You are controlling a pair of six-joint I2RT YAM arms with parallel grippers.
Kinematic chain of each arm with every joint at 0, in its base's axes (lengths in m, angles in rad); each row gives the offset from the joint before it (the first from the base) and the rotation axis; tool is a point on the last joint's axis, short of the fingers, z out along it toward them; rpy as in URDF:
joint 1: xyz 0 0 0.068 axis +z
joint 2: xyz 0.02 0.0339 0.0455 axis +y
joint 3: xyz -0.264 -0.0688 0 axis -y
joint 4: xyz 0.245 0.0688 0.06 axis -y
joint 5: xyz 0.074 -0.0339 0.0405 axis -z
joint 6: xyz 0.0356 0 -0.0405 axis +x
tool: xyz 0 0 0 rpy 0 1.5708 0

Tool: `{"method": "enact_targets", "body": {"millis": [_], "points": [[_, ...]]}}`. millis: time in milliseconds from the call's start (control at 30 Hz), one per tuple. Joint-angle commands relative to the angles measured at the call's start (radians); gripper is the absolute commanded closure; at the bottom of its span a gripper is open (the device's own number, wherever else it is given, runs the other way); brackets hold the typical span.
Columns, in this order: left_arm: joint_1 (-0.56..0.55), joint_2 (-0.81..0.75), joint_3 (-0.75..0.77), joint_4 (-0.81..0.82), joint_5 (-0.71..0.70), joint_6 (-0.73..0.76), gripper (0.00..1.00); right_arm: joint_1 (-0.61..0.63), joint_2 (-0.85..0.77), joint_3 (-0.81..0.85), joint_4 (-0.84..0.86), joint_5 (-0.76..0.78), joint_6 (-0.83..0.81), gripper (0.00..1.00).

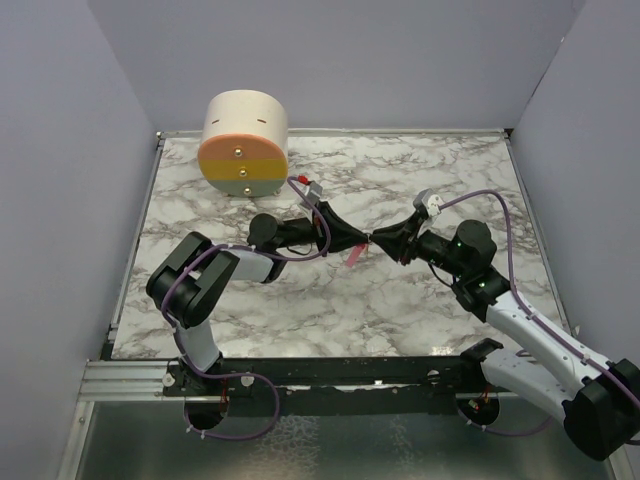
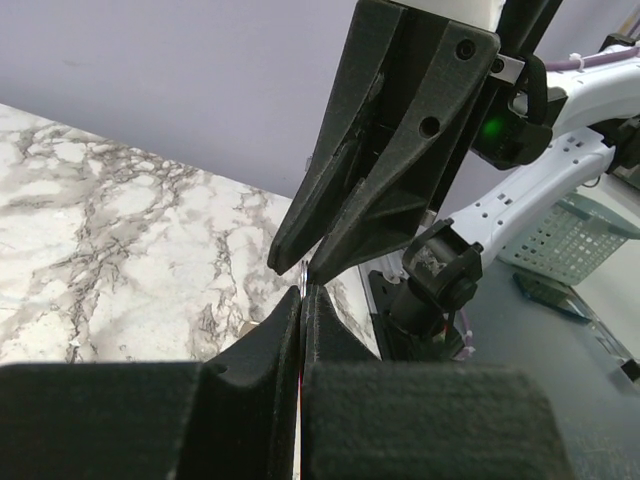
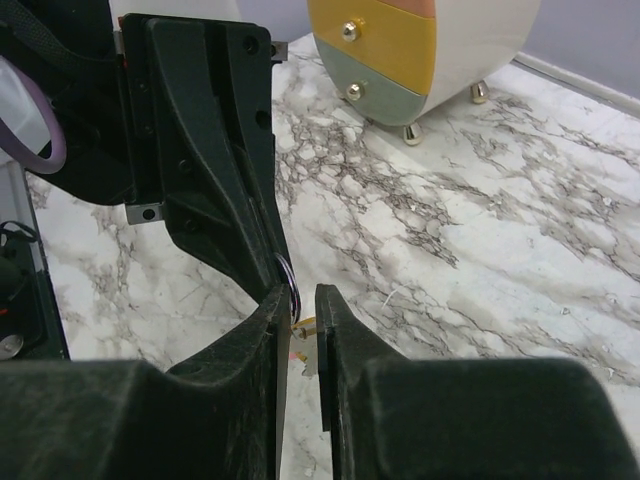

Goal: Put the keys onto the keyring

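The keyring (image 1: 353, 258) is up off the table (image 1: 420, 310), near its middle, where my two grippers meet tip to tip. From above I see its pink strap hanging down and slightly toward me from the left gripper (image 1: 359, 240), free of the marble below it. The left wrist view shows that gripper's fingers (image 2: 270, 350) pressed together, with a thin pink sliver of the keyring (image 2: 300, 335) pinched in the seam between them.

The right gripper (image 1: 377, 238) comes in from the right and points left, its tips just beside the left gripper's. In the right wrist view its fingers (image 3: 345, 340) stand close with a narrow slot between them. The key (image 3: 304, 324), a small yellow-orange piece, shows in that slot. I cannot tell whether the fingers are actually pressing on it or only standing beside it. Just above the key in that view, a thin metal ring (image 3: 290, 276) curves out at the tip of the left gripper (image 3: 278, 288). It is very near the key, though I cannot tell if they touch.

From the left wrist, the right gripper (image 2: 308, 270) reaches down to my own fingertips, almost touching them.

A round cream box (image 1: 243, 143) with an orange and yellow front sits at the far left of the table, well apart from both grippers.
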Motion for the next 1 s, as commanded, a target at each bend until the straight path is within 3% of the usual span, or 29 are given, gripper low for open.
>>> {"method": "enact_targets", "body": {"millis": [0, 233, 500, 533, 600, 733, 967], "points": [[0.001, -0.030, 0.032, 0.222, 0.070, -0.018, 1.00, 0.004, 0.005, 0.000, 0.006, -0.036, -0.012, 0.85], [0.000, -0.012, 0.057, 0.223, 0.105, -0.033, 1.00, 0.005, 0.010, 0.005, -0.001, -0.066, -0.024, 0.98], [0.002, 0.009, 0.074, 0.222, 0.103, -0.050, 1.00, 0.005, -0.009, 0.003, -0.005, -0.039, -0.023, 0.99], [0.005, 0.012, 0.075, 0.222, 0.096, -0.054, 0.97, 0.005, -0.016, 0.002, -0.008, -0.028, -0.021, 0.99], [0.014, 0.019, 0.072, 0.222, 0.080, -0.058, 0.77, 0.005, -0.024, 0.001, -0.022, -0.002, -0.020, 0.99], [0.039, 0.017, 0.054, 0.222, 0.034, -0.057, 0.59, 0.005, -0.035, 0.010, -0.052, 0.036, -0.019, 0.98], [0.094, -0.038, -0.030, 0.209, -0.079, -0.015, 0.53, 0.005, -0.032, 0.024, -0.082, 0.105, -0.003, 0.99]]}}
